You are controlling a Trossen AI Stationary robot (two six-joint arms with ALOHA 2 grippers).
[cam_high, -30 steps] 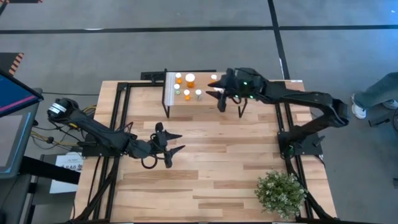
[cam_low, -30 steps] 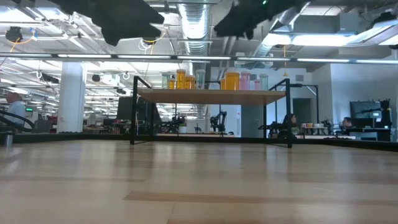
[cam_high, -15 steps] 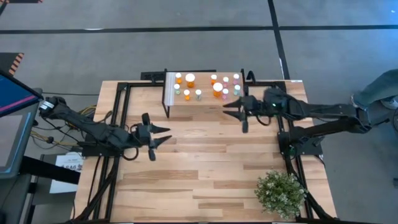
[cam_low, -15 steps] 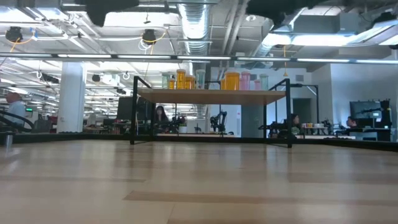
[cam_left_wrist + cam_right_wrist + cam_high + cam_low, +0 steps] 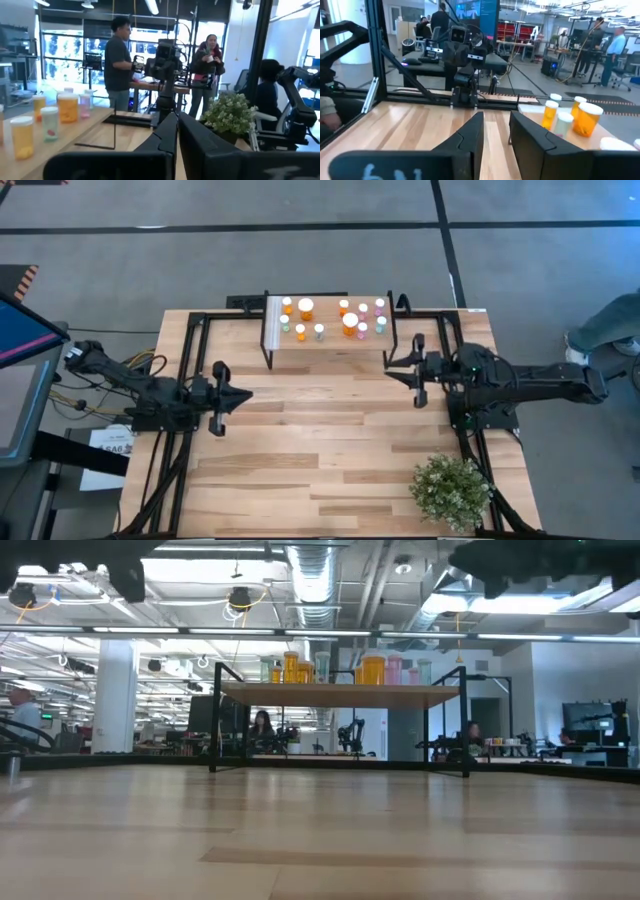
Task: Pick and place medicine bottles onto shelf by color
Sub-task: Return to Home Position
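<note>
So the bushy plant [image 5: 452, 490] sits closest, around 5 o'clock on the bench [image 5: 320, 450], and nothing else is lying on the wood that I can see, no loose bottles anywhere. Mid-bench, the left gripper [image 5: 243, 393] hangs out at 9 o'clock with its fingers pressed nearly together on nothing. The right gripper [image 5: 392, 366] is over at about 2 o'clock, fingers parted and empty too. Only the left one is well apart from the shelf [image 5: 330, 338], which sits at 12 o'clock along the far edge. The medicine bottles [image 5: 350, 323] are all up on it in two clusters, roughly a dozen white caps. Looks to me like the sorting part is basically done and only parking the arms is left, though I can't really tell how clean the colour grouping is. Every bottle stands upright, long axis vertical, caps up. The shelf's own long side runs 9 to 3 o'clock, white end panel at the 9 o'clock end.
</note>
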